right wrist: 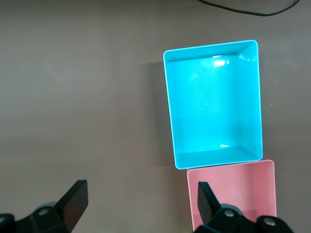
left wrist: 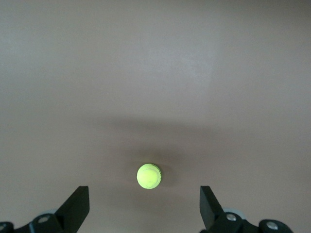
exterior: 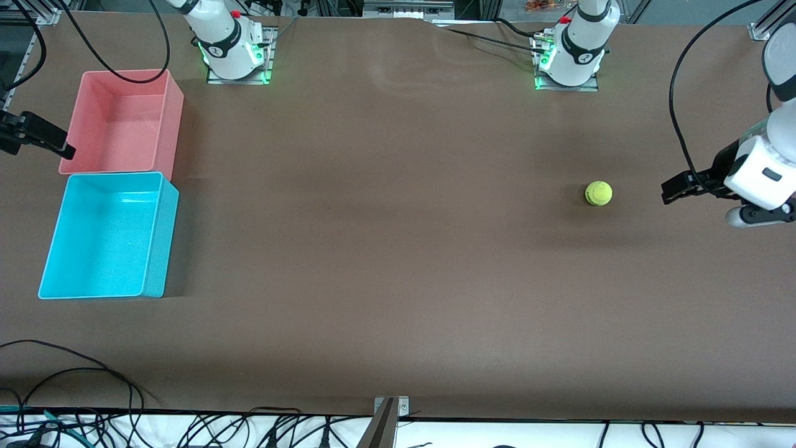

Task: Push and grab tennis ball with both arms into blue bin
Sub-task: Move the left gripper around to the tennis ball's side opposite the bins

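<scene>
Two bins sit touching at the right arm's end of the desk (exterior: 398,280): the blue bin (exterior: 106,239), and the pink bin (exterior: 124,121) farther from the front camera than it. Well apart from the blue bin, toward the left arm's end, the tennis ball (exterior: 598,193) rests on bare desk, nothing between them. High above the ball, the left gripper (exterior: 675,188) has its jaws apart. Near the pink bin, the right gripper (exterior: 46,143) has its jaws apart too.
</scene>
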Controlling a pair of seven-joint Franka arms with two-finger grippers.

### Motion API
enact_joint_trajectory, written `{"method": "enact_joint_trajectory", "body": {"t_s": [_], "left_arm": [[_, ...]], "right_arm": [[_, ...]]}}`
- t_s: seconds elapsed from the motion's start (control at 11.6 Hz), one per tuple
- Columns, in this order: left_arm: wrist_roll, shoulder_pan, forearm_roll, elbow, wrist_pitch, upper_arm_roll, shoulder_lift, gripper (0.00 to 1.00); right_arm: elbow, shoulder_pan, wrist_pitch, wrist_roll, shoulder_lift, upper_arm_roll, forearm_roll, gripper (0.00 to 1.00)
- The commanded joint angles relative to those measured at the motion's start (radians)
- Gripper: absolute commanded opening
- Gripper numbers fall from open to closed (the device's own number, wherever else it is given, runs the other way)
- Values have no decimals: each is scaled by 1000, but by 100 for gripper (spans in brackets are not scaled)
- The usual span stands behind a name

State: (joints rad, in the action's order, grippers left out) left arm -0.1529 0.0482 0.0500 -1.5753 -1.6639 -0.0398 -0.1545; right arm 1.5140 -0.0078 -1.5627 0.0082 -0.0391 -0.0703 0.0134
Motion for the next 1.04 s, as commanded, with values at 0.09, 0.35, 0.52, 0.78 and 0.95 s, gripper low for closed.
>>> {"method": "enact_joint_trajectory", "body": {"t_s": [0.09,0.35,0.52,0.78,0.95], "left_arm": [[13,-31,51,26,16,3,-52,100],[9,-53,135,28,7,1,-95,97],[-60,-82,154,29,7,-8,-106,59],[-255,-108,154,29,10,-8,-102,0],[-330,-151,34,27,9,-9,-100,0]], "right_arm": [[-20,2,7,-1,-8,0,11,100],[-18,5,9,-4,-10,1,10,100],[-20,5,9,2,-10,1,11,100],[-20,3,7,3,-12,1,10,100],[-20,5,7,2,-13,1,11,100]]}}
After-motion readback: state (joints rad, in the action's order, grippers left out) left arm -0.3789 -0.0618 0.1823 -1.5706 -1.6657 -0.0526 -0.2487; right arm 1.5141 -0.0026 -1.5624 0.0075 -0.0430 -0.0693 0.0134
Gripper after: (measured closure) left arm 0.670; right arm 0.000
